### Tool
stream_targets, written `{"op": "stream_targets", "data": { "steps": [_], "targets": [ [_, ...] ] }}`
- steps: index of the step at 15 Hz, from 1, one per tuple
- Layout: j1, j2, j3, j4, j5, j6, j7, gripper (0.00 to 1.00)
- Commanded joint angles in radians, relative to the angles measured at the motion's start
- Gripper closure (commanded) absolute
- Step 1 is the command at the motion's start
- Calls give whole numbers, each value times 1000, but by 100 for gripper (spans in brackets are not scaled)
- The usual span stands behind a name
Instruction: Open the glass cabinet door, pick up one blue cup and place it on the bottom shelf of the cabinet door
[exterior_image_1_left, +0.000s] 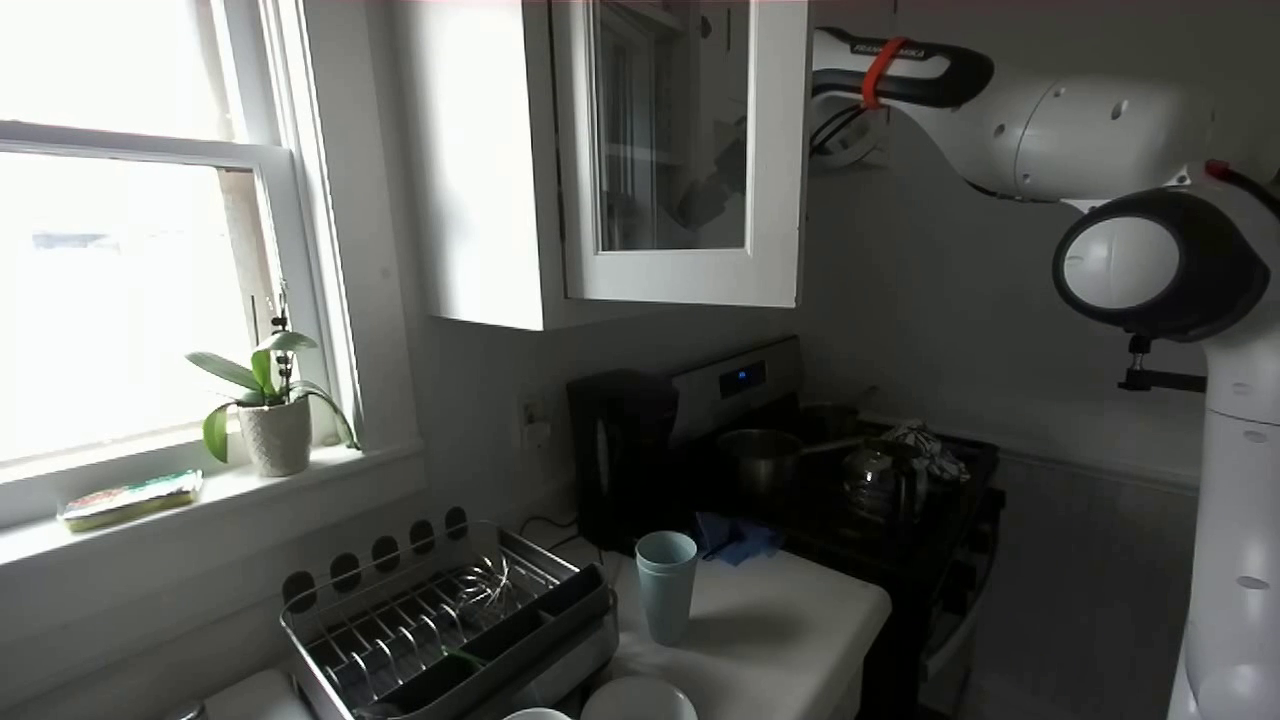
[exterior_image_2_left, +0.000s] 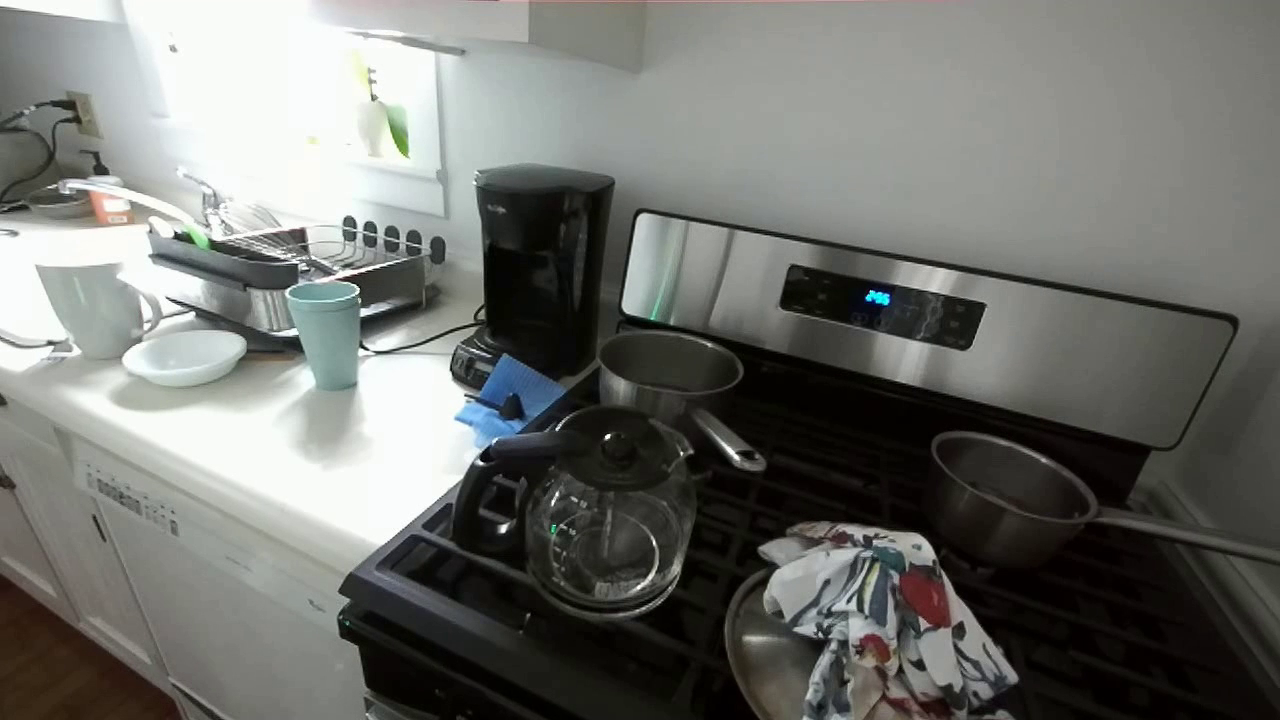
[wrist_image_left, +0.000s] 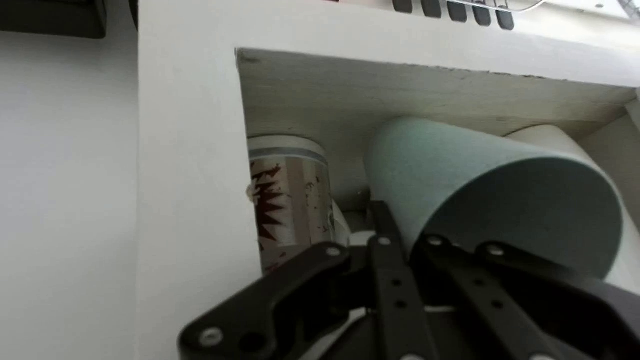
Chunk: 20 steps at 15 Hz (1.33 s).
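In the wrist view the pale blue cup (wrist_image_left: 425, 155) is inside the white cabinet, its mouth turned toward the camera. My gripper (wrist_image_left: 409, 237) is shut on the cup's wall, one finger outside and one inside the mouth. A white board, the bottom shelf (wrist_image_left: 310, 85), spans the upper part of this picture. Whether the cup's base touches it I cannot tell. The glass cabinet door (exterior_image_1_left: 680, 275) stands swung open in an exterior view and hides my gripper there. A taller blue cup (exterior_image_1_left: 667, 590) stands upright on the counter.
A patterned mug (wrist_image_left: 292, 190) is close left of the gripper in the wrist view, beside the cabinet's white frame (wrist_image_left: 185, 175). A whitish object (wrist_image_left: 545, 135) lies behind the held cup. Below are a dish rack (exterior_image_1_left: 450, 620), a coffee maker (exterior_image_2_left: 540, 270) and a stove with pots.
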Motion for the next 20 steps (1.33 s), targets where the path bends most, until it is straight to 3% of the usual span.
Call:
{"op": "stream_targets", "data": {
  "steps": [1, 3, 4, 8, 9, 20],
  "targets": [
    [-9, 31, -4, 74, 2, -99, 33, 99],
    [-14, 40, -7, 117, 3, -178, 53, 99],
    [-74, 50, 53, 154, -4, -227, 69, 99],
    [-114, 93, 82, 274, -51, -375, 110, 99],
    [-83, 101, 48, 289, -64, -390, 109, 99],
    [-57, 180, 48, 432, -195, -297, 65, 99]
  ]
}}
